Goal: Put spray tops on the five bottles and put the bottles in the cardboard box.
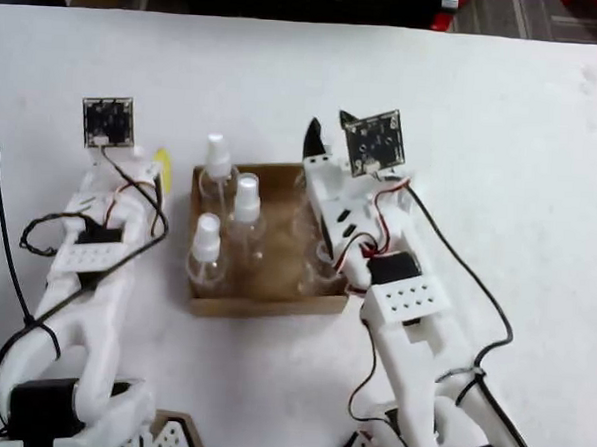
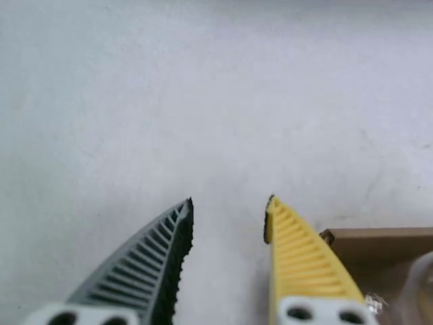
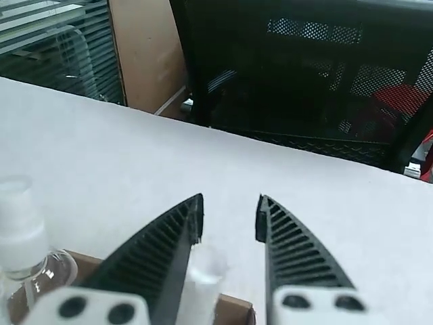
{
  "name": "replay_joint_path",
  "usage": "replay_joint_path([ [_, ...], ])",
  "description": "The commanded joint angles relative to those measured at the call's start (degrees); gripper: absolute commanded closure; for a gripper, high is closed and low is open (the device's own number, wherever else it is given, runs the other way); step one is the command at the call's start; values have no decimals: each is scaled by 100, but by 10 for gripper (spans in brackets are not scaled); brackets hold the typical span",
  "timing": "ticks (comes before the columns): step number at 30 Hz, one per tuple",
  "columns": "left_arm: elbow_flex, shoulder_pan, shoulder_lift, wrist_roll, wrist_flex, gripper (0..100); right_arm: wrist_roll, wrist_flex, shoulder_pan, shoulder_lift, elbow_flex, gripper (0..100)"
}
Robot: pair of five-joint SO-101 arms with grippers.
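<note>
A: A white desk (image 1: 504, 114) is noted. The cardboard box (image 1: 264, 304) is set mid-desk, with capped bottles (image 1: 246, 206) stood upright inside.
B: The left claw (image 2: 226, 217) is held parted and empty beside the box. The right claw (image 3: 229, 213) is narrowly parted over the box's far right corner. Loading is judged nearly done.

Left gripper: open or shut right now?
Open. The left gripper has its grey and yellow fingers apart, with bare table between them and nothing held.

Beyond the white table (image 1: 543, 146) stand a black mesh chair (image 3: 325, 74), a brown panel (image 3: 145, 54) (upright) and slatted blinds (image 3: 47, 47).
</note>
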Motion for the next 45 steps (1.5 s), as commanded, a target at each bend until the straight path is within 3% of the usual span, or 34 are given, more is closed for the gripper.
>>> replay_joint_path([
  [1, -26, -101, -31, 26, -158, 834, 79, -110, -40, -541, 141, 896],
  [12, -26, -101, -31, 26, -149, 834, 88, -92, -57, -1138, 448, 897],
  [20, -26, -101, -31, 26, -176, 834, 26, 1367, -462, -1130, -325, 897],
  [27, -26, -101, -31, 26, -167, 834, -281, 1481, -224, -1130, -440, 897],
  [31, -26, -101, -31, 26, -167, 834, -308, 1648, 268, -1323, -774, 897],
  [36, -18, -101, -31, 26, -149, 834, -695, 3196, 1367, -1270, -2154, 898],
  [40, 18, -101, -31, 26, -176, 834, -624, 4470, 2062, -391, -3534, 898],
  [45, 18, -101, -31, 26, -185, 834, 62, 5613, 2220, 1464, -4993, 898],
])
